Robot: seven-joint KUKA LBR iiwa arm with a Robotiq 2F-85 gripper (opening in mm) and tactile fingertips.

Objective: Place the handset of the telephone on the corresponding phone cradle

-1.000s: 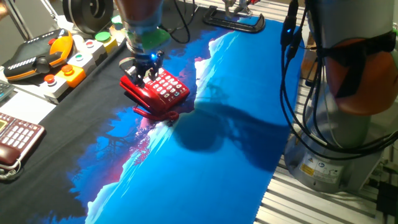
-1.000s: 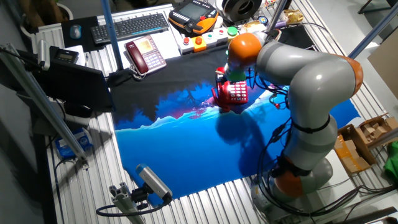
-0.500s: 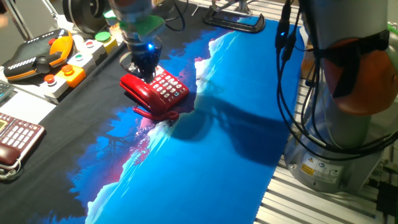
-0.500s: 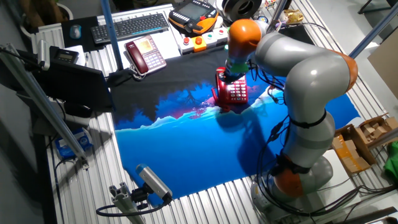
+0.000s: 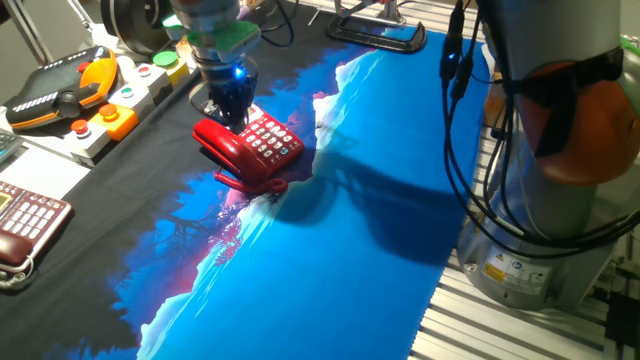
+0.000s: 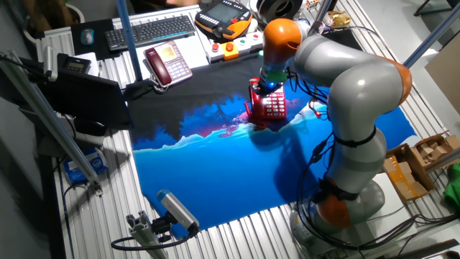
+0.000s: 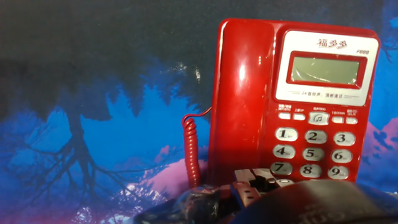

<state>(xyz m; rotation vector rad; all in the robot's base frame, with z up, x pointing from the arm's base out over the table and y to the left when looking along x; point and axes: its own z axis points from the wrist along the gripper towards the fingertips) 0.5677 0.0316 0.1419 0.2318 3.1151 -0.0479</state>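
Blue-black printed cloth under telephone, alu table; fingers shut.

The handset and telephone are glossy red plastic with a shiny sheen, sitting on a matt printed cloth mat.

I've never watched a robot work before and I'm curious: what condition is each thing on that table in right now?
handset: lying in its cradle on the left of the keypad
telephone: flat on the cloth, grey display blank
coiled cord: hanging loose beside the phone
gripper: above the phone's far end, holding nothing; the fingers are shut
maroon phone: handset seated, untouched
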